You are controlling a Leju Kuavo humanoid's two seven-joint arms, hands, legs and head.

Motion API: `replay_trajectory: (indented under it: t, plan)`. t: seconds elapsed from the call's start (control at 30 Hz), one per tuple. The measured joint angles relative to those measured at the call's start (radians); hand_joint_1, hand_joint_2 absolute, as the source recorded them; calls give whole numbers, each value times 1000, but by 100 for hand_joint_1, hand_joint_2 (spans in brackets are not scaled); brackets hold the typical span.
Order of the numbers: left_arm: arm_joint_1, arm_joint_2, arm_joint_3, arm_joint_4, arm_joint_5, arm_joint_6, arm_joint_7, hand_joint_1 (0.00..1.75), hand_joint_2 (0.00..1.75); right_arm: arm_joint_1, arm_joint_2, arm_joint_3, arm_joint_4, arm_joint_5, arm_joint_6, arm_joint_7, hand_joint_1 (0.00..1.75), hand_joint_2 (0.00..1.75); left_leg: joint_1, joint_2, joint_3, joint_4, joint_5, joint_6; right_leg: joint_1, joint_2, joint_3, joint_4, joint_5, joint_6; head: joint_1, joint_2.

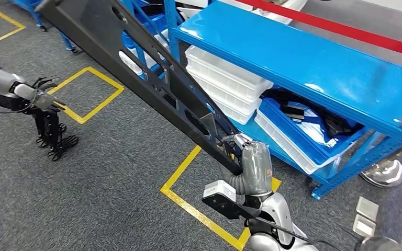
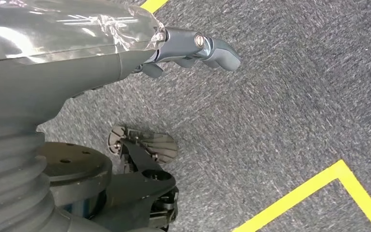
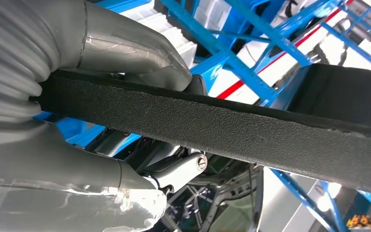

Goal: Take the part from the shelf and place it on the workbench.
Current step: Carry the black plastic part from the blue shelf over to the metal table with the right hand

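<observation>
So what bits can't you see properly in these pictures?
- The long black part: its far end is cut off by the head view's top edge.
- The right hand: its fingers are hidden behind the part.
- Dark items in the lower white tray: the blue shelf covers them.
- The left arm: partly cut off by the head view's left edge.

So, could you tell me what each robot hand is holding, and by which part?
The right robot hand grips the long black part at its lower end. The left robot hand holds nothing.
</observation>
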Motion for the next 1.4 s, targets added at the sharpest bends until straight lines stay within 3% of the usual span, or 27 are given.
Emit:
replay_trajectory:
  t: [0.07,0.1,0.17,0.23,0.27,0.37,0.43,0.47,0.5,0.57,0.6,0.67,0.73,0.8,0.87,0.9,0.93,0.97,1.03,1.1,1.17,1.23,1.3,1.37,1.4]
  plan:
    - [-1,0,0,0,3,0,0,0,175,-1,-2,0,0,5,0,3,175,175,2,-18,-5,15,-7,-10,-6,27,51,-123,58,1,3,0]
    - [-1,0,0,0,5,0,0,0,175,-1,-3,1,0,8,0,4,175,175,2,-26,-10,22,-10,-16,-8,40,67,-162,70,-1,3,0]
    - [-1,0,0,0,8,1,-1,0,175,-1,-4,2,0,12,0,7,175,175,1,-40,-19,30,-11,-26,-5,49,73,-181,68,-8,1,0]
    - [0,1,0,0,10,2,-1,0,175,-3,-7,2,0,13,0,9,175,175,3,-45,-21,32,-12,-35,-5,34,75,-182,71,-19,-1,0]
    - [0,1,0,0,12,3,-2,0,175,-4,-8,2,0,13,0,10,175,175,3,-33,-27,46,-22,-41,-7,25,77,-184,72,-25,-4,0]
    - [-1,2,1,0,15,3,-4,0,175,-7,-9,3,0,12,0,14,175,175,4,19,-91,186,-91,-57,-6,-9,82,-187,70,-36,-17,0]
    - [0,2,1,0,17,4,-4,0,175,-7,-10,5,0,11,0,15,175,175,8,25,-131,264,-111,-61,-2,-33,84,-187,67,-40,-18,0]
    - [1,2,2,0,19,4,-5,0,175,-7,-10,6,0,10,0,15,175,175,9,27,-130,259,-98,-59,-1,-44,85,-187,65,-41,-19,0]
    - [2,2,2,0,20,5,-6,0,175,-7,-10,6,0,9,0,13,175,175,7,32,-111,220,-71,-55,0,-55,87,-187,64,-40,-19,0]
    - [2,2,2,0,21,6,-8,0,175,-7,-10,7,0,7,0,7,175,175,-1,63,-53,101,-18,-43,2,-76,93,-188,59,-37,-19,0]
    - [2,2,2,0,21,6,-8,0,175,-7,-10,7,0,6,0,3,175,175,-8,80,-32,56,-5,-36,3,-86,96,-188,56,-34,-19,0]
    - [3,2,2,0,21,6,-9,0,175,-5,-10,7,0,5,0,-3,175,175,-19,94,-23,27,-4,-27,5,-104,101,-192,54,-26,-19,0]
    - [7,2,2,0,21,6,-9,0,175,-5,-10,7,0,3,0,-5,175,175,-17,73,-22,16,2,-18,5,-114,109,-196,50,-17,-19,0]
    - [9,1,1,0,21,7,-10,0,175,-4,-10,7,0,-1,0,-7,175,175,-9,54,-13,-2,11,-7,4,-77,100,-162,20,-11,-17,0]
    - [7,1,1,0,21,7,-11,0,175,0,-11,7,0,-6,0,-9,175,175,-5,34,-8,-9,16,1,2,-22,49,-51,-39,-8,-12,0]
    - [6,1,1,0,21,7,-11,0,175,3,-11,7,0,-9,0,-10,175,175,-5,23,-8,-8,16,3,2,-10,17,12,-63,-7,-9,0]
    - [7,1,1,0,21,7,-11,0,175,6,-11,7,0,-12,0,-11,175,175,-5,10,-8,-7,15,3,2,-4,-7,56,-71,-6,-7,0]
    - [7,1,1,0,22,7,-11,0,175,8,-11,7,0,-15,0,-13,175,175,-5,-4,-8,-5,14,3,1,-2,-16,65,-60,-4,-6,0]
    - [7,1,1,0,23,8,-11,0,175,9,-11,7,0,-23,0,-19,175,175,-2,-33,-8,3,11,-1,-3,8,20,-28,10,-2,-5,0]
    - [6,1,1,0,26,9,-11,0,175,8,-11,7,0,-28,0,-23,175,175,-1,-60,-16,18,4,-12,-10,50,69,-142,57,-3,-3,0]
    - [6,1,1,0,27,10,-11,0,175,8,-11,8,0,-29,0,-24,175,175,0,-81,-27,29,2,-24,-10,73,83,-178,58,-10,-4,0]
    - [8,2,1,0,29,11,-11,0,175,6,-11,8,0,-29,0,-25,175,175,3,-94,-33,30,4,-35,-7,52,83,-181,62,-22,-6,0]
    - [9,2,1,0,29,12,-11,0,175,3,-11,8,0,-30,0,-27,175,175,0,-56,-49,65,-17,-46,-9,26,87,-185,65,-33,-14,0]
    - [8,3,1,1,30,12,-12,0,175,2,-11,8,0,-31,0,-29,175,175,-1,3,-99,172,-70,-55,-8,-2,89,-187,63,-40,-23,0]
    - [8,3,1,1,29,12,-12,0,175,3,-11,8,0,-31,0,-29,175,175,1,18,-132,237,-97,-58,-7,-16,90,-187,61,-43,-24,0]
